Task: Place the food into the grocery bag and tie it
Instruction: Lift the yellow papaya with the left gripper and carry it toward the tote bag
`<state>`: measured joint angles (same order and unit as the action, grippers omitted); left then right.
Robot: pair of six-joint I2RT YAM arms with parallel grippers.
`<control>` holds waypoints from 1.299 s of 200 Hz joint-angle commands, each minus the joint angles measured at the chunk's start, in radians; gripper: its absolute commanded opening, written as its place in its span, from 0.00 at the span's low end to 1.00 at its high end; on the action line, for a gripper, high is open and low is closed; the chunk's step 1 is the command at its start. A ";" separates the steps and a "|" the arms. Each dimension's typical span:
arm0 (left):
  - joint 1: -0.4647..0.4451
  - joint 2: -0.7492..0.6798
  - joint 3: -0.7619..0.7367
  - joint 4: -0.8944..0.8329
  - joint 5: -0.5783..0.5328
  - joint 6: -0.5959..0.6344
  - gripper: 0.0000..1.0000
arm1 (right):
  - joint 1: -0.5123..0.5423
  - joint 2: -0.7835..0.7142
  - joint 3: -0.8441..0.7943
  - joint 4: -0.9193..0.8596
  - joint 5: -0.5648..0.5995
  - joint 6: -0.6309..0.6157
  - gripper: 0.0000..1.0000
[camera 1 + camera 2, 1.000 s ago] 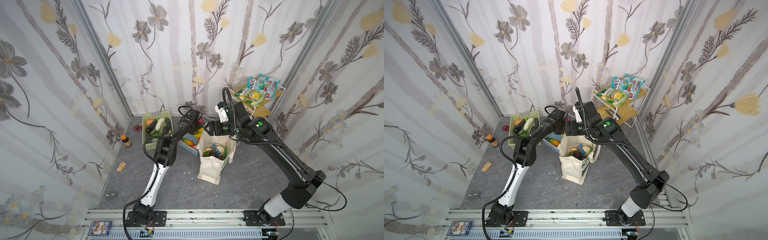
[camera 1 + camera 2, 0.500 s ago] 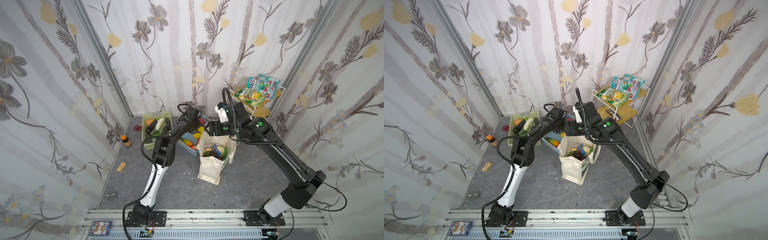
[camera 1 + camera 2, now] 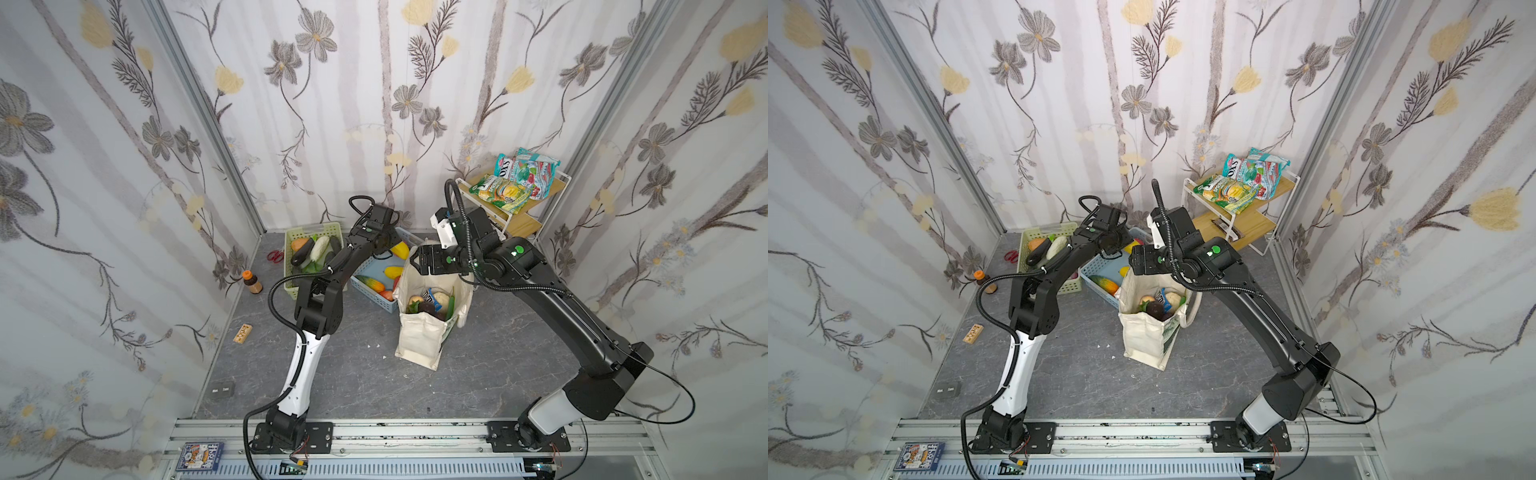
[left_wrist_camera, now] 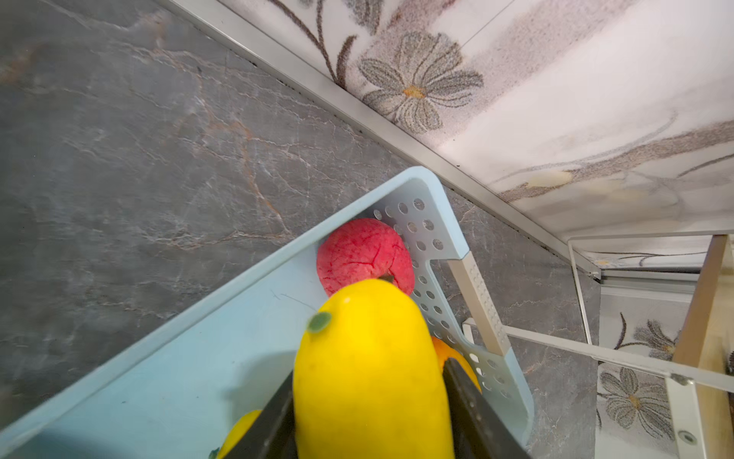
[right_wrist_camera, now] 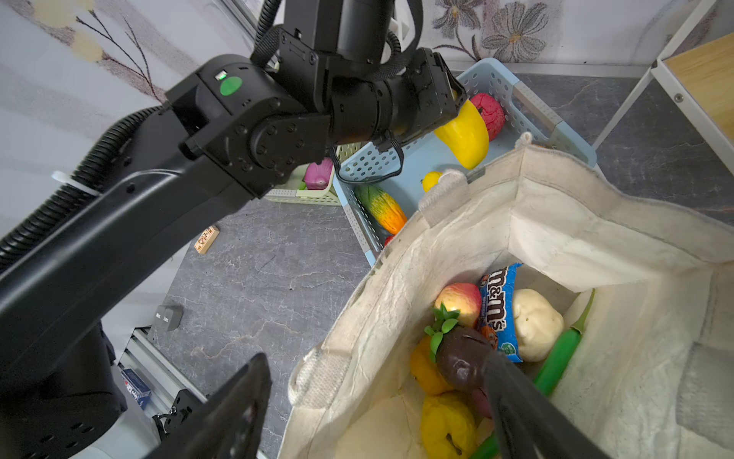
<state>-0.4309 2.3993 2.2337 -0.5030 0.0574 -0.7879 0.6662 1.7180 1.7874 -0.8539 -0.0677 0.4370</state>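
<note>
— What are we holding on the left?
— We are clamping the left gripper (image 4: 369,369) on a yellow fruit (image 5: 464,135) over the basket (image 4: 441,210).
— And the right?
— With the right gripper (image 5: 375,357) we are straddling the rim of the bag (image 5: 595,222), jaws wide, gripping nothing; it is standing beside the basket.

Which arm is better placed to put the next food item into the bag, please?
Left: left gripper holds the yellow fruit beside the grocery bag; right gripper straddles its rim, open.
</note>
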 commanded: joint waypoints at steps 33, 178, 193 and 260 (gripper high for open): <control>0.013 -0.109 -0.031 0.015 0.022 0.036 0.52 | -0.041 -0.030 -0.077 0.079 0.051 0.030 0.84; 0.002 -0.422 -0.217 0.093 0.083 0.042 0.54 | -0.066 0.019 0.023 0.123 0.055 -0.012 0.84; -0.006 -0.441 -0.234 0.095 0.094 0.041 0.54 | -0.074 0.010 0.017 0.123 0.052 -0.011 0.85; -0.059 -0.502 -0.286 0.119 0.123 0.028 0.54 | -0.110 -0.027 -0.020 0.121 0.032 -0.015 0.85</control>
<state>-0.4728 1.9148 1.9556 -0.4217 0.1608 -0.7452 0.5652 1.7027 1.7821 -0.7593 -0.0269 0.4255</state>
